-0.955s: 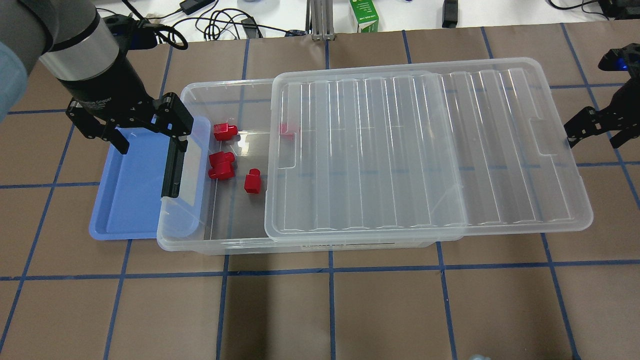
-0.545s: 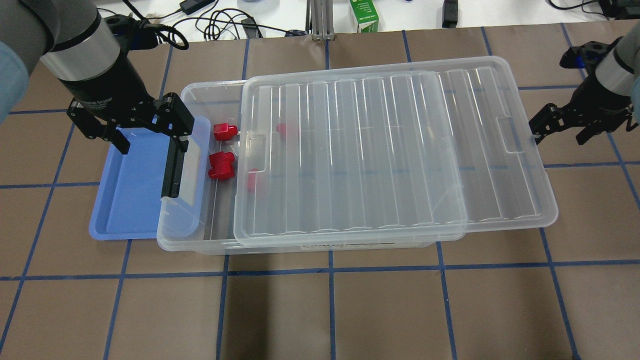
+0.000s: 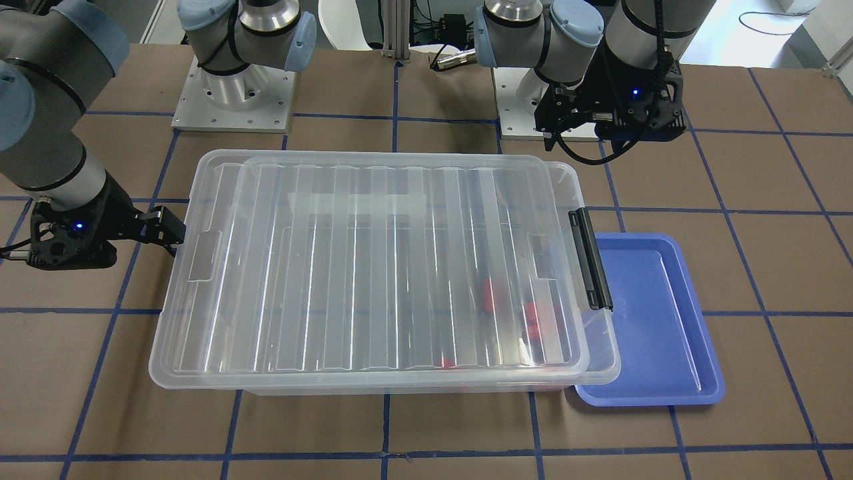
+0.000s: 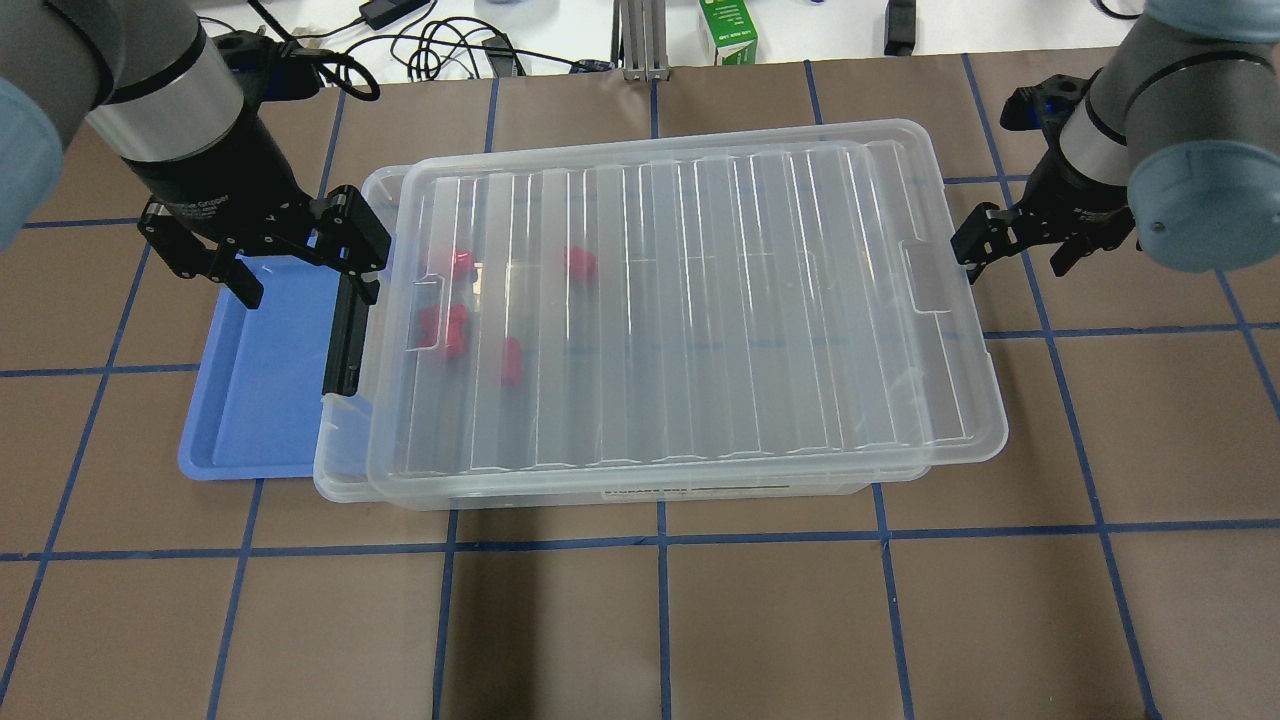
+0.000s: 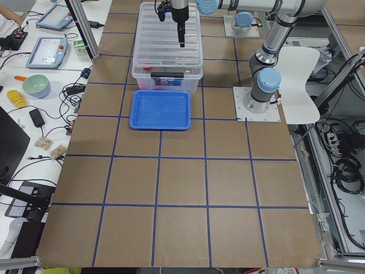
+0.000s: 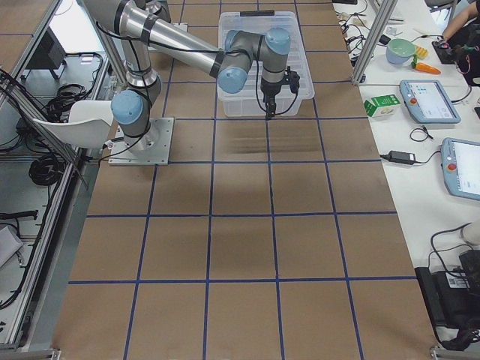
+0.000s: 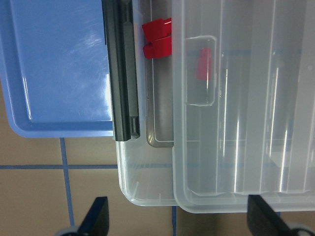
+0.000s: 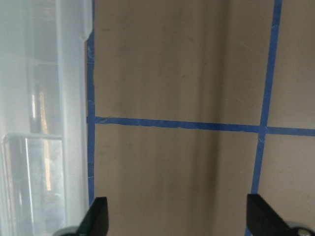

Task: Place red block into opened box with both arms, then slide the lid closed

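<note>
The ribbed clear lid point(image 4: 700, 300) lies over nearly all of the box point(image 4: 338, 478), leaving only a narrow strip open at the black clip handle point(image 4: 348, 325). Through the lid the red block point(image 4: 511, 361) shows on the box floor, along with other red pieces point(image 4: 443, 330). My left gripper point(image 4: 300, 280) hangs open above the handle end, holding nothing. In the left wrist view the lid edge point(image 7: 179, 123) stops just short of the box's end wall. My right gripper point(image 4: 1012, 262) is open, with one finger against the lid's far short end point(image 3: 193, 253).
A shallow blue tray point(image 4: 250, 400) sits tucked under the box's handle end. Cables and a green carton point(image 4: 728, 30) lie beyond the table's far edge. Brown table with blue tape lines point(image 8: 172, 123) spreads around the box.
The lid has slid left over the box, and the red pieces now show through it. My right gripper moved left with the lid's end. The left gripper stayed put.
</note>
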`<state>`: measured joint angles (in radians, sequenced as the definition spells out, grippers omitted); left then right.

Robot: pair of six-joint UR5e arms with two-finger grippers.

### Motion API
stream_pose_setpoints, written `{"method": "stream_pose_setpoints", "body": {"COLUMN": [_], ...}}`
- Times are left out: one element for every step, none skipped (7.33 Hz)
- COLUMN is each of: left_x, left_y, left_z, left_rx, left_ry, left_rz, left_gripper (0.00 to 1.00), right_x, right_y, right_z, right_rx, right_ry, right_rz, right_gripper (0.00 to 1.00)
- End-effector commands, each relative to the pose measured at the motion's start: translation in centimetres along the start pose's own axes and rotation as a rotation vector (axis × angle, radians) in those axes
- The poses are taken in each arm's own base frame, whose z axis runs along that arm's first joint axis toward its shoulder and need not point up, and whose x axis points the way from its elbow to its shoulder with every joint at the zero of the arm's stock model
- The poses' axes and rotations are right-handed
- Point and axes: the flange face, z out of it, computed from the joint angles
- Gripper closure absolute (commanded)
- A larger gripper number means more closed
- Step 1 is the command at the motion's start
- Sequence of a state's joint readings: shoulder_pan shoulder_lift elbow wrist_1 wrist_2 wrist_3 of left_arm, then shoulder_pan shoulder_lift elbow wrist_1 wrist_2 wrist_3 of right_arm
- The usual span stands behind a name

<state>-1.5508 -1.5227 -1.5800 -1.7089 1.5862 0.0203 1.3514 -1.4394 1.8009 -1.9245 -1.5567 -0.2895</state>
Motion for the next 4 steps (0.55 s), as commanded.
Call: {"method": "stream_pose_setpoints", "body": {"left_x": [-0.07,-0.14,-0.18,-0.16], "left_y": [0.02,0.0,-0.05,-0.28], "left_z": [-0.04,-0.05,-0.08,-0.07], "left_rx": [0.001,0.001,0.004,0.013], "left_ry": [0.0,0.0,0.003,0.006], "left_rz": [-0.002,-0.003,-0.005,-0.005], "left_gripper": [0.0,0.0,0.0,0.0], "right_x": [-1.16,-1.21,-1.33,-1.64], "right_y": [-0.13,-0.16,-0.15,-0.16], "right_z": [-0.04,0.05,-0.04,0.06], "right_rx": [0.008,0.007,0.01,0.007], "right_ry": [0.0,-0.007,-0.009,-0.009], "right_rz": [-0.013,-0.013,-0.014,-0.022], "right_gripper": [0.0,0.0,0.0,0.0]}}
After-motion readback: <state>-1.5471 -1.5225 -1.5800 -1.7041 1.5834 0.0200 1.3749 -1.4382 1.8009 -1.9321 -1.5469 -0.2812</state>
